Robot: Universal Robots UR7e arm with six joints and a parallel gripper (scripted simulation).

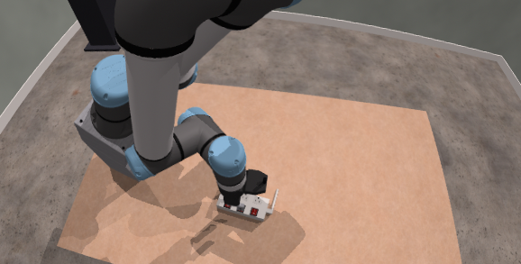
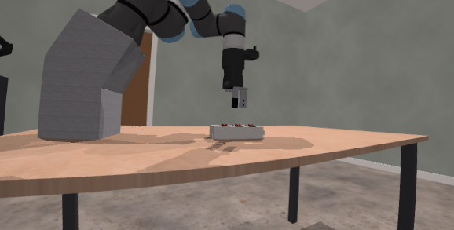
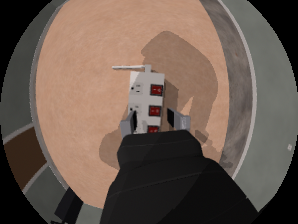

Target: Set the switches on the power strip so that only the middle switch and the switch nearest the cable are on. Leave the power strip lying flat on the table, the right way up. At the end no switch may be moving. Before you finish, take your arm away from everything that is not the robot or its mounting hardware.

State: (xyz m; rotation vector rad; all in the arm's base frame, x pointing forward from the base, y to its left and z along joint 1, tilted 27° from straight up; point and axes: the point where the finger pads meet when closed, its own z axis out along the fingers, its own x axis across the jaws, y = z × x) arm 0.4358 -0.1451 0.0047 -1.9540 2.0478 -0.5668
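Observation:
The white power strip lies flat on the wooden table, right way up, with three red switches in a row. Its short cable stub sticks out at the right end. In the exterior view the strip lies under my gripper, which hangs open and empty a short way above its middle. In the wrist view the strip runs away from me, with the cable stub at the far end. My gripper's fingers stand on either side of the near end. I cannot tell which way each switch is rocked.
The arm's grey base block stands on the table to the left of the strip. In the top view the arm's wrist hides the gripper fingers. The table's front edge is some way below the strip.

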